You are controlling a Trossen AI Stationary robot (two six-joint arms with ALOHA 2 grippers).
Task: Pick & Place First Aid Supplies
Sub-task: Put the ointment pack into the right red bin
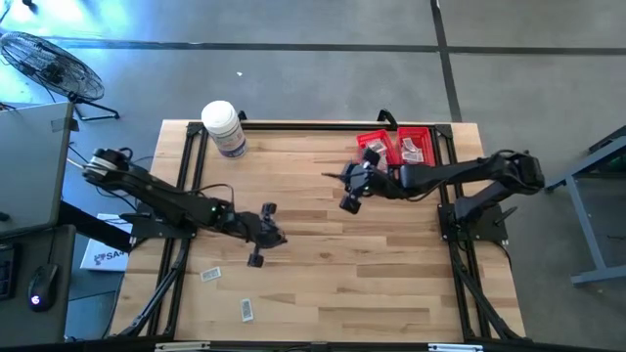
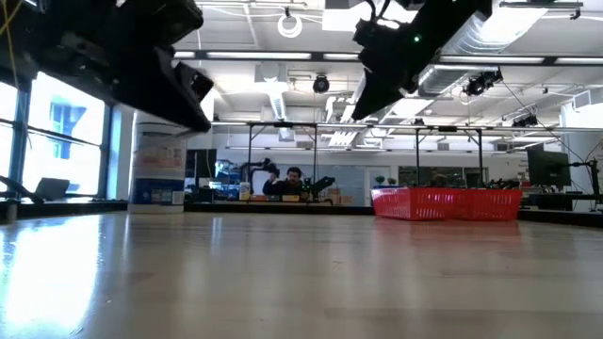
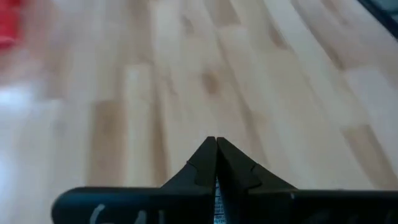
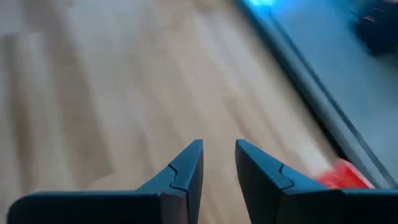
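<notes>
My left gripper (image 1: 280, 238) hovers over the left-middle of the wooden table, shut, with a thin grey-white sliver (image 3: 217, 200) edge-on between its fingers; it looks like a packet. Two more small white packets (image 1: 209, 275) (image 1: 246, 310) lie flat on the table nearer the front edge. My right gripper (image 4: 219, 155) is open and holds nothing. It hangs above the table (image 1: 350, 192), just left of the red mesh baskets (image 1: 396, 147). In the low view both arms (image 2: 151, 66) (image 2: 405, 52) are well above the tabletop. My left gripper pinches the thin packet between its two shut fingers. Only the packet's edge (image 3: 217, 200) shows in the slit behind the fingertips; nothing sticks out past them. The fingers slant down toward the table's right. The hold is lifted clear of the table.
A large white bottle (image 1: 223, 127) stands at the far left corner. The red baskets, with packets inside, sit at the far right (image 2: 443, 202). Black frame rails (image 1: 323, 125) run along the table's edges. Bare wood (image 1: 372, 274) lies between the arms and the front edge.
</notes>
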